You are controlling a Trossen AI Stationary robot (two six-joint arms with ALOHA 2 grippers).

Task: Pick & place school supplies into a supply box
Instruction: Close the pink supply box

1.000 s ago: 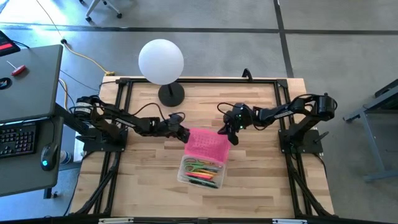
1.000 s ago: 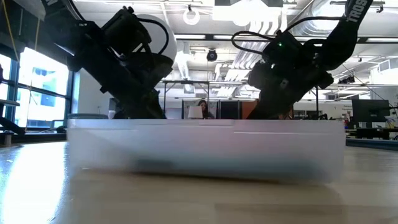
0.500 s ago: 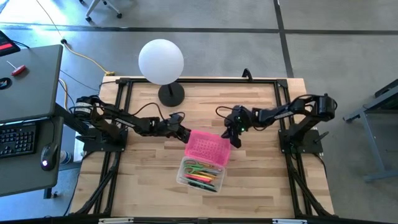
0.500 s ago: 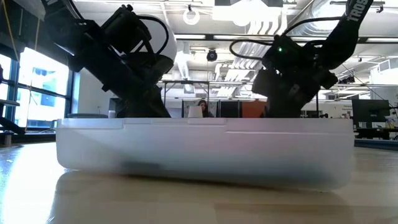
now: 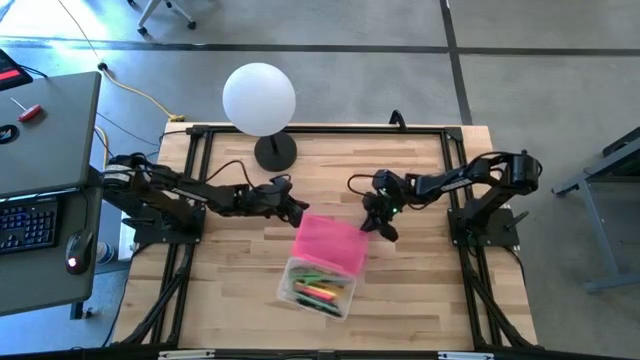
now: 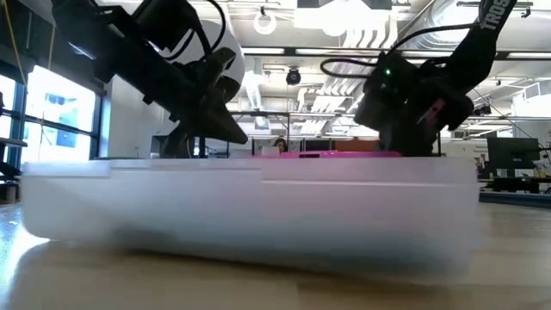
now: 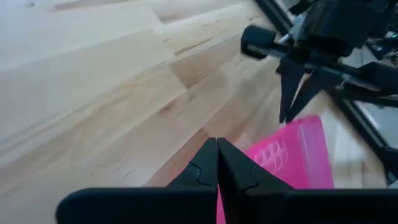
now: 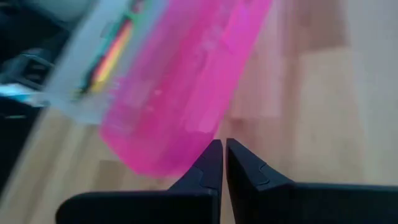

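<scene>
Translucent plastic supply box (image 5: pixel 318 285), wooden table (image 5: pixel 420 290)

A light wooden butcher-block table (image 5: pixel 220 260) with a black metal frame along its edges carries 2 free-standing things. Near the far edge stands a white globe lamp on a round black base (image 5: pixel 274 153). Toward the middle-front lies a small clear rectangular plastic box with a bright pink lid (image 5: pixel 322 270), resting at a slight angle on the boards. The 2 dark arm bases (image 5: pixel 160 215) sit on the table's left and right sides.
</scene>
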